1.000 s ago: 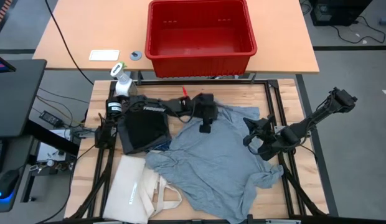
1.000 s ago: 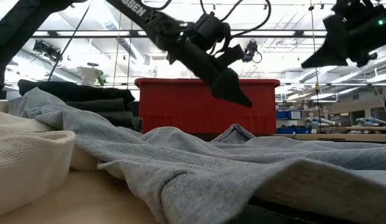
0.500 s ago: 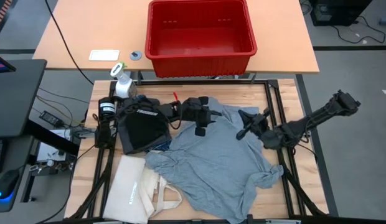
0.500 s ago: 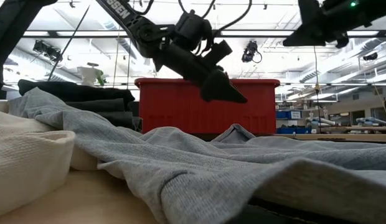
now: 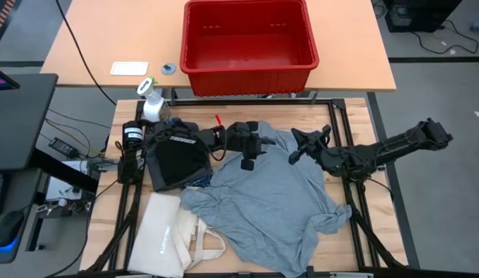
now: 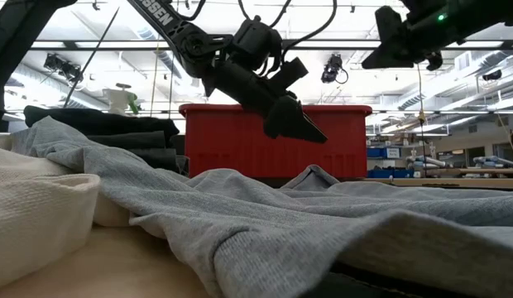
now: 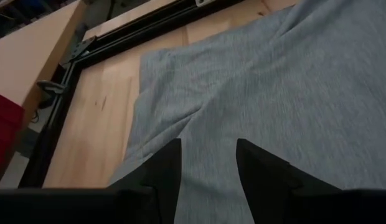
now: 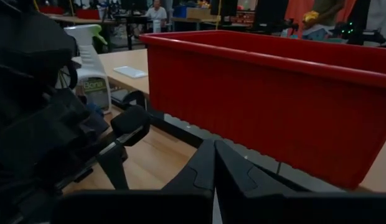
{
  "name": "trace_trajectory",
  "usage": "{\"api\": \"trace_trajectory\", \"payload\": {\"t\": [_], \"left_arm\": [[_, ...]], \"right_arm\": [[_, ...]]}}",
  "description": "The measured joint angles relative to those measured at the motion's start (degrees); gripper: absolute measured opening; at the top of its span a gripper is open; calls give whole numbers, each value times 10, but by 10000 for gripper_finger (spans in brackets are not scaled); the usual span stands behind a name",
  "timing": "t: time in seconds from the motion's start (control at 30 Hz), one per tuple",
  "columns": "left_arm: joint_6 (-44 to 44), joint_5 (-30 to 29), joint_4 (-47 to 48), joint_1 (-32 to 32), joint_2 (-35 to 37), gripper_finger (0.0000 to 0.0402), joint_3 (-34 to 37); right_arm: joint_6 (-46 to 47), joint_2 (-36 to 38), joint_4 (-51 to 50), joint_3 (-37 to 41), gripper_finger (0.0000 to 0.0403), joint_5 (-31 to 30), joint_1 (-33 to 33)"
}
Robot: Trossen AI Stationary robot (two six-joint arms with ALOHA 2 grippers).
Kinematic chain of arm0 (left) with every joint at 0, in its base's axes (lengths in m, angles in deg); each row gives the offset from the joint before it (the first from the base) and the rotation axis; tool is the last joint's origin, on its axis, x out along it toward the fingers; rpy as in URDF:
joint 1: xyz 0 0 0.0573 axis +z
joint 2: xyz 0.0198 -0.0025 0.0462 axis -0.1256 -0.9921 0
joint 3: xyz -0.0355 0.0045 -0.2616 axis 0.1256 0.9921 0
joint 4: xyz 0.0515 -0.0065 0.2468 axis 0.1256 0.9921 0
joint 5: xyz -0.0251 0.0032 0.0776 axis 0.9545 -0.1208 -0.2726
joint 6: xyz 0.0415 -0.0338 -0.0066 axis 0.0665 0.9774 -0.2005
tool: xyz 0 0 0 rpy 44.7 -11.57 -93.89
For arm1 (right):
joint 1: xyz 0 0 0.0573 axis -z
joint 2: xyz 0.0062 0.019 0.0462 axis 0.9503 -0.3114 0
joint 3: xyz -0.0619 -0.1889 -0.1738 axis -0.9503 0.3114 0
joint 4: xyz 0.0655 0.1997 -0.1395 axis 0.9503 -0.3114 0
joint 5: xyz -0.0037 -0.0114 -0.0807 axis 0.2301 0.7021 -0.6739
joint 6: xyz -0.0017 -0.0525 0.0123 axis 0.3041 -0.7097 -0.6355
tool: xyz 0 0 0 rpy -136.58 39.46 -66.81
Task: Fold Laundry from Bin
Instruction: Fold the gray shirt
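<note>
A large light grey garment (image 5: 263,201) lies spread on the wooden table, rumpled at its right edge. A folded black piece (image 5: 178,158) rests on the table at its left. The red bin (image 5: 247,68) stands on the far table. My left gripper (image 5: 249,161) is open and hovers just above the grey garment's far part (image 7: 274,74), clear of it in the low view (image 6: 294,124). My right gripper (image 5: 295,154) is shut and empty, raised above the garment's far right part and pointing toward the bin (image 8: 274,106).
A cream tote bag (image 5: 166,232) lies at the near left, partly under the grey garment. A spray bottle (image 5: 151,100) stands at the far left corner. A black frame (image 5: 332,108) borders the wooden table. People show in the room beyond the bin.
My right gripper has moved up and toward the table's far edge and left, from over the garment's right part to beside my left gripper. My left gripper has shifted slightly toward the left. The garment lies as before.
</note>
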Motion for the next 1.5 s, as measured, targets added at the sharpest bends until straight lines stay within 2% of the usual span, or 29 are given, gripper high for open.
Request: {"api": "trace_trajectory", "payload": {"t": [0.23,0.5,0.73,0.8,1.0,1.23,1.37,1.43,1.5], "left_arm": [[5,0,-13,0,0,157,14],[5,-2,-113,28,15,157,109],[9,-6,-124,35,15,157,99],[9,-6,-95,34,15,157,75],[3,-6,112,37,-20,157,-72],[-15,-8,219,38,-109,157,-221],[-28,-73,293,43,-166,157,-285],[-37,-115,286,50,-185,157,-310],[-46,-131,305,56,-193,157,-319]], "right_arm": [[0,0,0,0,12,59,41],[2,-38,-1,0,12,122,56],[-28,-76,-16,0,12,107,57],[-44,-76,-19,0,12,108,57],[-75,-70,-74,1,12,116,68],[-57,-57,-74,44,12,89,104],[-40,-36,-80,74,12,27,98],[-48,-19,-81,83,12,15,94],[-54,-3,-78,85,12,17,95]]}}
